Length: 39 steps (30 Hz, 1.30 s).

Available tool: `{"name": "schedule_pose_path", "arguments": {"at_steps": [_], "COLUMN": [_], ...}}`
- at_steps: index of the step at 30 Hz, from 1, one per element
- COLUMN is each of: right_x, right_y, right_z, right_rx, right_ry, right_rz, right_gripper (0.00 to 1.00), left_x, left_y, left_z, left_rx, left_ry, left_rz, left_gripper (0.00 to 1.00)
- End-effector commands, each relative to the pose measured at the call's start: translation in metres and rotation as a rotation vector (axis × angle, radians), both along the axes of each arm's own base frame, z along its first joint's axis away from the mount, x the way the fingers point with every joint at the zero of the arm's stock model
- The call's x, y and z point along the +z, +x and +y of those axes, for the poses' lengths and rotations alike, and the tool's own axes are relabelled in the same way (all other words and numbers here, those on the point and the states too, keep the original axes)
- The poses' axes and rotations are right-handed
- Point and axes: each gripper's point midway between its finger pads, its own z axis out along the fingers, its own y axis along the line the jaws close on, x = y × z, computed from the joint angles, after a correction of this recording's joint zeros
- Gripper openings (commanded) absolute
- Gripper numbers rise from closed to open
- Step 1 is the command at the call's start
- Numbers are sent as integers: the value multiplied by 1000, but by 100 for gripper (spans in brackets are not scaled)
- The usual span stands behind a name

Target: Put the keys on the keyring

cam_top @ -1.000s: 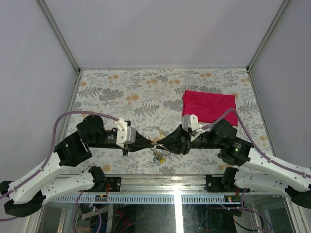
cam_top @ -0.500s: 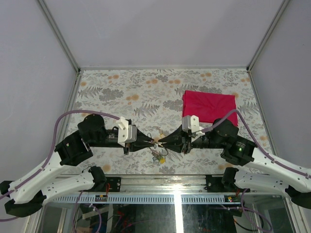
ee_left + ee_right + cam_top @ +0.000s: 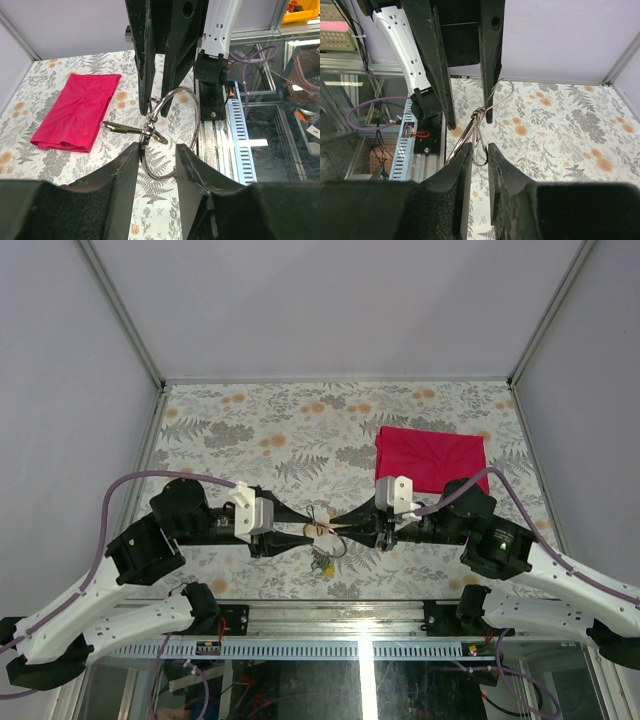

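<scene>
The silver keyring point(image 3: 322, 531) hangs in the air between my two grippers near the table's front edge. My right gripper point(image 3: 338, 526) is shut on it; in the right wrist view point(image 3: 479, 147) the ring point(image 3: 465, 137) runs edge-on between the narrow jaws. My left gripper point(image 3: 305, 528) is open; in the left wrist view point(image 3: 156, 150) its fingers stand either side of the ring's lower arc point(image 3: 197, 120) with a wide gap. A silver snap clip point(image 3: 130, 129) hangs on the ring. Small coloured keys point(image 3: 322, 562) show just below the ring; whether they hang or lie on the table I cannot tell.
A folded red cloth point(image 3: 430, 460) lies at the right on the flowered table, also in the left wrist view point(image 3: 77, 115). The metal rail point(image 3: 330, 645) along the front edge is close in front of the grippers. Grey walls close in three sides.
My left gripper has drawn back to the left and opened. The right gripper stays shut on the ring, which sits a little farther from the front edge.
</scene>
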Motion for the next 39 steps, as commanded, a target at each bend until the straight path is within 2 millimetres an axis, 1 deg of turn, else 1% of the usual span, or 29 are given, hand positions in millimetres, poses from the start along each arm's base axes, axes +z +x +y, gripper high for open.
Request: {"name": "schedule_pose_path", "arguments": {"at_steps": [1, 8, 10, 13, 16, 19, 22, 24, 26, 28, 32, 33, 35, 37, 39], "right_x": [38, 34, 33, 26, 19, 6, -11, -25, -38, -50, -85, -93, -114, -140, -166], "right_y": [18, 35, 41, 49, 57, 66, 80, 83, 88, 87, 81, 79, 72, 69, 63], "right_z": [-11, -19, -22, -27, -31, -37, -45, -51, -59, -62, -65, -65, -63, -64, -64], "right_rx": [-108, -213, -243, -285, -324, -374, -480, -529, -605, -644, -711, -729, -727, -742, -706], "right_ry": [44, -5, -22, -82, -158, -227, -272, -303, -319, -321, -345, -350, -390, -464, -543], "right_rz": [-101, -119, -131, -152, -162, -153, -85, -27, 57, 145, 345, 396, 481, 566, 667], "right_gripper": [0, 0, 0, 0, 0, 0, 0, 0, 3, 6, 21, 22, 24, 26, 32], "left_x": [20, 29, 32, 34, 28, 19, 14, 9, 2, -7, -29, -36, -50, -63, -70], "left_y": [4, 22, 27, 30, 31, 38, 51, 63, 72, 78, 90, 93, 99, 101, 102], "left_z": [6, 13, 16, 15, 10, 7, 10, 15, 19, 21, 18, 17, 15, 13, 12], "left_rx": [48, 178, 219, 232, 225, 256, 340, 423, 483, 532, 604, 620, 649, 649, 638], "left_ry": [-69, -149, -174, -199, -195, -187, -202, -215, -214, -216, -189, -177, -148, -125, -116], "left_rz": [-36, -35, -29, -12, 13, 41, 81, 126, 158, 198, 286, 307, 350, 383, 408], "left_gripper": [36, 38, 40, 42, 43, 43, 42, 43, 44, 46, 47, 47, 47, 48, 48]}}
